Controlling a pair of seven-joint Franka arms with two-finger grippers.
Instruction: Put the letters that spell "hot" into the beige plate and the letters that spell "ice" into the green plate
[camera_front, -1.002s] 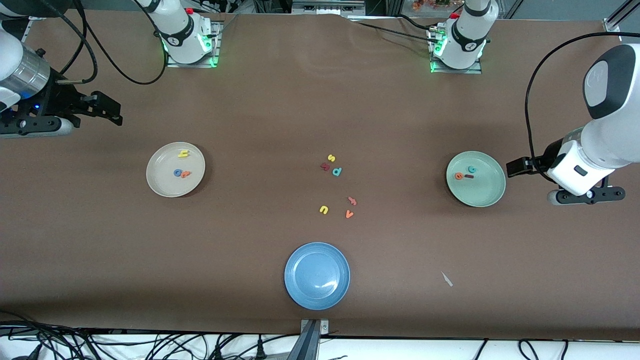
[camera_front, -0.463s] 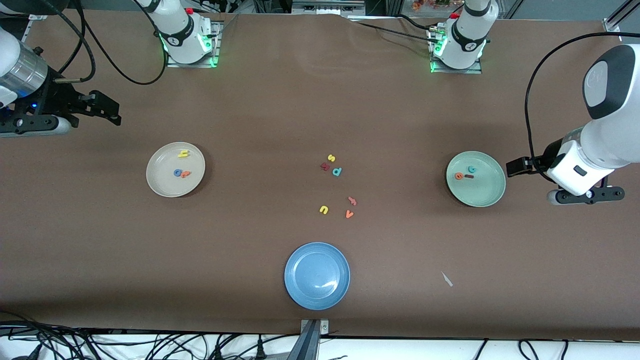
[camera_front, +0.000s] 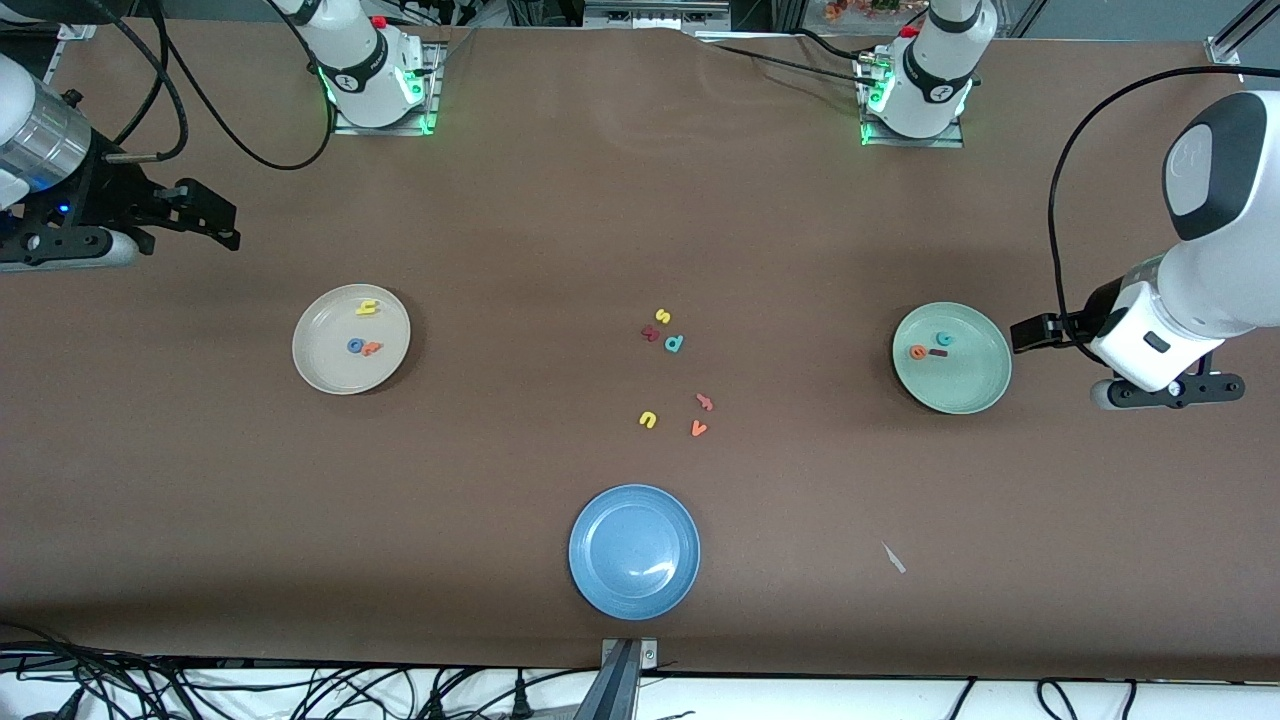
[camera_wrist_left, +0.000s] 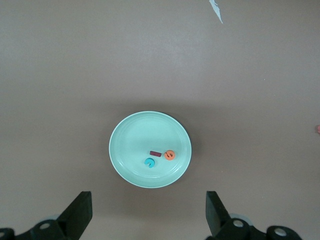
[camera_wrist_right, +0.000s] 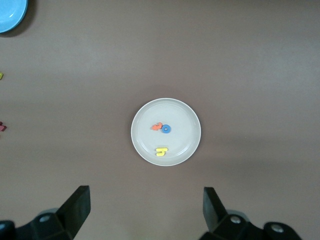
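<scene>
- Blue plate (camera_front: 634, 551) sits nearest the camera, loose letters (camera_front: 674, 372) mid-counter.
- Green plate (camera_front: 975, 385) carries "ice" (camera_front: 932, 346); left gripper (camera_front: 1030, 333) beside it, fingers wide apart, empty.
- Beige plate (camera_front: 325, 365) carries "hot" (camera_front: 364, 330); right gripper (camera_front: 205, 215) raised, fingers spread, empty.

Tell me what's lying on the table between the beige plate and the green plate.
In the front view, six loose foam letters lie between the beige plate and green plate: yellow s, teal d, dark red letter, salmon letter, yellow u, orange v.

white arms with black pincers, black cables, and green lights at the bases.
</scene>
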